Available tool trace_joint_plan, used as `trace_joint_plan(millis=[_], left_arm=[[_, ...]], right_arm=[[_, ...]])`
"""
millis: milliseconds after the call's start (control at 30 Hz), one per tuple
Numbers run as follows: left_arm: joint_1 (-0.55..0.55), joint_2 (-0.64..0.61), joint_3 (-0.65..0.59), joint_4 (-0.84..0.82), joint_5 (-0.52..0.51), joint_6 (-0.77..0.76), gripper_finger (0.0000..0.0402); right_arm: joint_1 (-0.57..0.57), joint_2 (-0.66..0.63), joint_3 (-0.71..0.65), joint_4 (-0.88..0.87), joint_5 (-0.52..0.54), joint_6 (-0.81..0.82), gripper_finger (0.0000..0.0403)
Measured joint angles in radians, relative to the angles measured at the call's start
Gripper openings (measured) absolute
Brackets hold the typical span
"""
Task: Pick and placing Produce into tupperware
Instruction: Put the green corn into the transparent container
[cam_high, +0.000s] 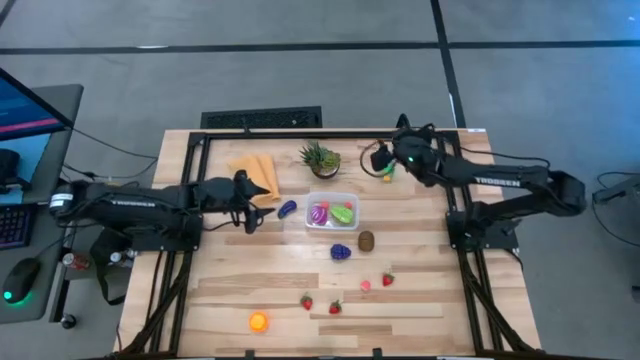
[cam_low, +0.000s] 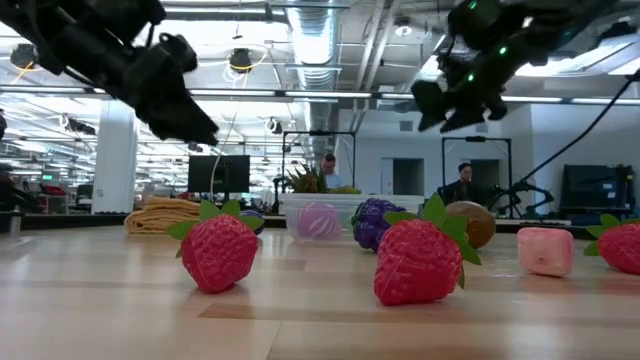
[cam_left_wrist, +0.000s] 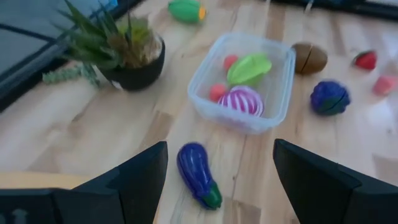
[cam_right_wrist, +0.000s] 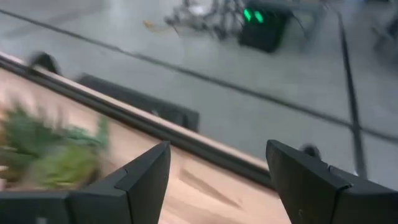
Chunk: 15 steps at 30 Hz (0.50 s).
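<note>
On the wooden bench (cam_high: 420, 300), near its middle, sits the clear tupperware (cam_high: 333, 211), already holding a purple-and-white striped toy vegetable (cam_left_wrist: 241, 99), a light green piece (cam_left_wrist: 249, 67) and small red bits beside them. Just beside the tupperware, on the side toward the left arm, lies a purple toy eggplant (cam_high: 288, 209) with a green cap, flat on the wood and touching nothing. The left tool (cam_high: 248, 205) hangs above the bench near that eggplant, over the edge of the folded yellow-orange cloth (cam_high: 254, 170); its fingers (cam_left_wrist: 140, 177) stand spread apart with nothing between them, and in its wrist view the eggplant shows in the gap ahead. The right tool (cam_high: 381, 159) is raised over the far side of the bench, close to a green-and-yellow toy (cam_high: 387, 171) and not far from the spiky potted plant (cam_high: 320, 158); its fingers (cam_right_wrist: 144, 177) are likewise spread and empty. Outside the tupperware, on the near side, a dark blue-purple fruit (cam_high: 341, 251) and a brown one (cam_high: 366, 240) lie close together. Nearer the front edge are red strawberries (cam_high: 307, 301), a small pink piece (cam_high: 365, 285) and, well apart from them, an orange fruit (cam_high: 259, 321). In the low view two strawberries (cam_low: 218, 250) fill the foreground, with people seated far off in the room behind.
</note>
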Motion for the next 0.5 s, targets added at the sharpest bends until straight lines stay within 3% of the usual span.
trace_joint_plan(millis=[267, 500], left_arm=[[0.000, 0.177, 0.000, 0.119, -0.006, 0.036, 0.0283], [0.000, 0.199, 0.000, 0.214, -0.002, 0.113, 0.0283]], right_arm=[[-0.161, 0.108, 0.053, -0.126, -0.160, 0.108, 0.0260], [-0.223, 0.180, 0.071, -0.138, -0.258, 0.108, 0.0260]])
